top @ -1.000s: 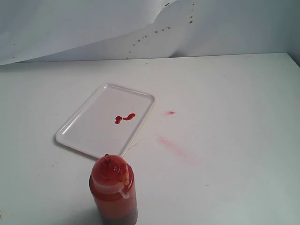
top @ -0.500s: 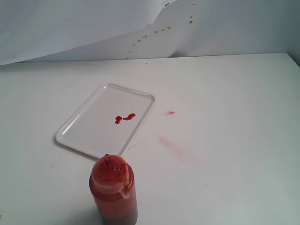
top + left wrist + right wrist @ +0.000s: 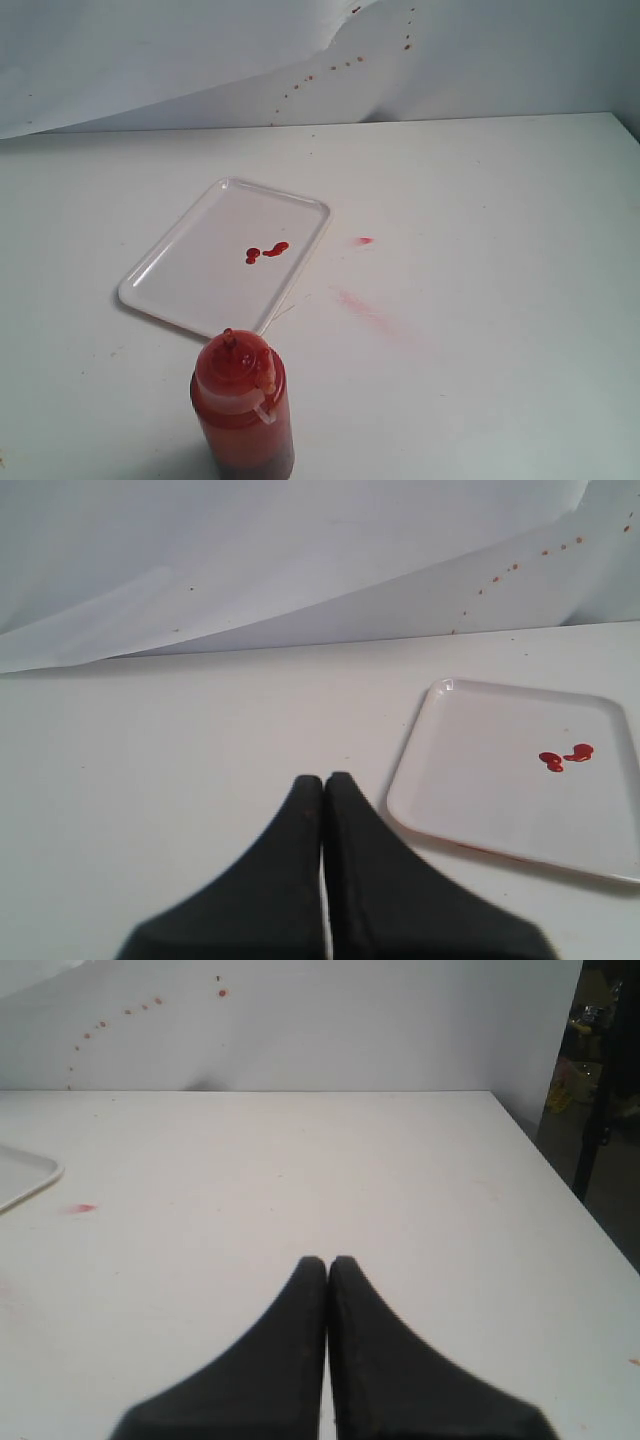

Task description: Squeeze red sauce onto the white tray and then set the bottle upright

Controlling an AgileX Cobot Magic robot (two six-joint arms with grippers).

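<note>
On tray [image 3: 195, 275] ctr: red sauce [image 3: 268, 250]

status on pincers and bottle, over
Left pincer, right pincer shut, empty. Red sauce blobs on glossy white rectangular tray. Red translucent squeeze bottle upright beside it.

Glossy white tray [image 3: 190, 270], translucent plastic bottle [image 3: 243, 410]

Red plastic squeeze bottle [image 3: 243, 405] stands on the white desk [image 3: 500, 350], before the white rectangular plastic tray [image 3: 190, 275] holding red sauce blobs [image 3: 266, 251].
</note>
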